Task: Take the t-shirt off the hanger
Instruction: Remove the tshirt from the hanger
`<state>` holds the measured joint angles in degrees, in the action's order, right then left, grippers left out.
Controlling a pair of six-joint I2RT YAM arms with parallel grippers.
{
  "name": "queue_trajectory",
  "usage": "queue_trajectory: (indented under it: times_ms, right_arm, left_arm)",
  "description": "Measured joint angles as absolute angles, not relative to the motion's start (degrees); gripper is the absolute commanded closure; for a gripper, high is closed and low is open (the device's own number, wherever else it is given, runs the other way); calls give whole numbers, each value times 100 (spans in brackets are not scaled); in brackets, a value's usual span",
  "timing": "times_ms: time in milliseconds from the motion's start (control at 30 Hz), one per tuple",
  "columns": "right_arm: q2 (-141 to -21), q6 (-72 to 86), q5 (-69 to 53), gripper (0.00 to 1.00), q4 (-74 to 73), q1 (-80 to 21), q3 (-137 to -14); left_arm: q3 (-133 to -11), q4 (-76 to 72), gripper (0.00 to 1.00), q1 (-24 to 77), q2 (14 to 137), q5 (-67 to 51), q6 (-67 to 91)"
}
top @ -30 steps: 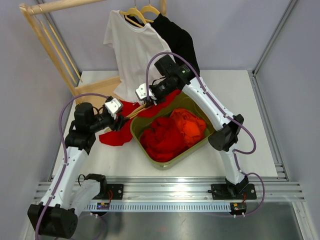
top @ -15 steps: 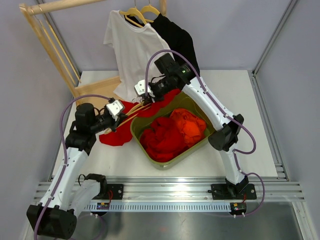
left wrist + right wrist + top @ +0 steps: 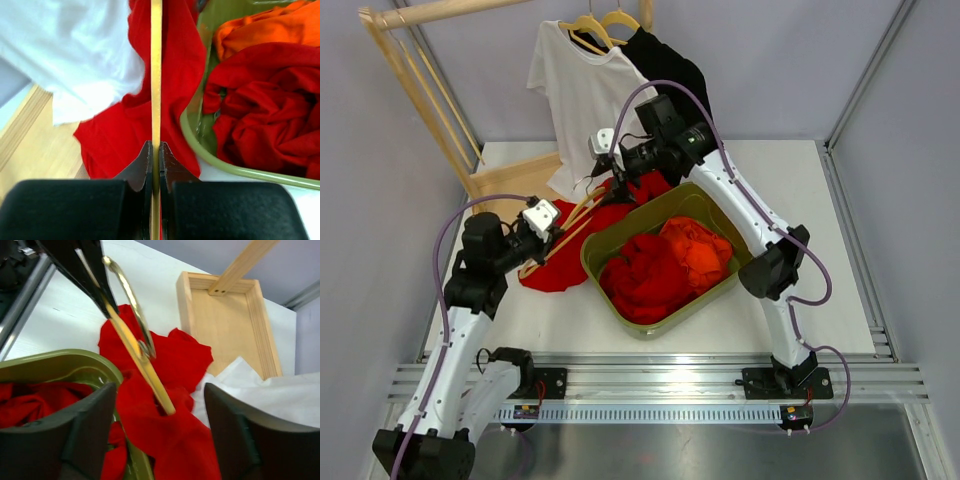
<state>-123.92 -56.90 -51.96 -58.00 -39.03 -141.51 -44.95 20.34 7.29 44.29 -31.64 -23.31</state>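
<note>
A red t-shirt (image 3: pixel 555 272) lies crumpled on the table to the left of the green bin, now off its wooden hanger (image 3: pixel 570 225). My left gripper (image 3: pixel 552 242) is shut on the hanger's bar (image 3: pixel 156 75), with red cloth (image 3: pixel 125 135) on both sides of it. In the right wrist view the hanger's end (image 3: pixel 145 370) is bare above the red t-shirt (image 3: pixel 180 355), and its metal hook (image 3: pixel 131 297) points up. My right gripper (image 3: pixel 608 178) hangs open above that end with nothing between its fingers (image 3: pixel 85 435).
The green bin (image 3: pixel 715 290) of red and orange clothes stands at the centre right. A white t-shirt (image 3: pixel 585 100) and a black one (image 3: pixel 670 70) hang on the wooden rack (image 3: pixel 420 80) at the back. The rack's wooden base (image 3: pixel 225 325) lies behind the red cloth.
My right gripper has opened, let go and lifted toward the back. My left gripper closed on the hanger bar and has drawn it slightly left.
</note>
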Motion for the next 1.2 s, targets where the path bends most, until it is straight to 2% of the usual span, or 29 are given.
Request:
queue_trajectory:
  times_ms: [33, 133, 400, 633, 833, 933, 1000, 1067, 1100, 1200]
  right_arm:
    - [-12392, -5544, -5221, 14, -5623, -3848, -14084]
    - [-12387, -5026, -5273, 7, -5094, -3653, -13834]
    - [-12186, -3242, -5094, 11, -3944, -3256, -13260]
    - [-11332, -2128, -4491, 12, -3603, -3708, -11970]
    - [-11050, -1223, -2757, 16, -2906, -4528, -11340]
    - [-11059, -963, -2021, 22, -2659, -4737, -11212]
    - [-11061, -858, -1684, 33, -2576, -4751, -11214]
    - [-11065, -788, -1500, 51, -2510, -4716, -11229]
    - [-11072, -751, -1437, 66, -2515, -4700, -11246]
    - [-11137, -659, -1420, 69, -2539, -4676, -11349]
  left_arm:
    - [-4495, 2095, 100, 714, 4431, -3103, -2287]
    - [-4495, 2224, 100, 703, 4421, -2985, -2193]
    - [-4584, 2762, 100, 644, 4125, -2751, -1522]
    - [-4866, 3173, 100, 628, 3944, -2473, -521]
    - [-4877, 3301, 100, 622, 3752, -2368, 196]
    - [-4897, 3378, 100, 622, 3695, -2362, 364]
    - [-4921, 3411, 100, 622, 3677, -2349, 421]
    - [-4954, 3457, 100, 622, 3658, -2335, 458]
    - [-4967, 3461, 100, 622, 3649, -2329, 464]
    - [-4987, 3465, 100, 622, 3627, -2311, 482]
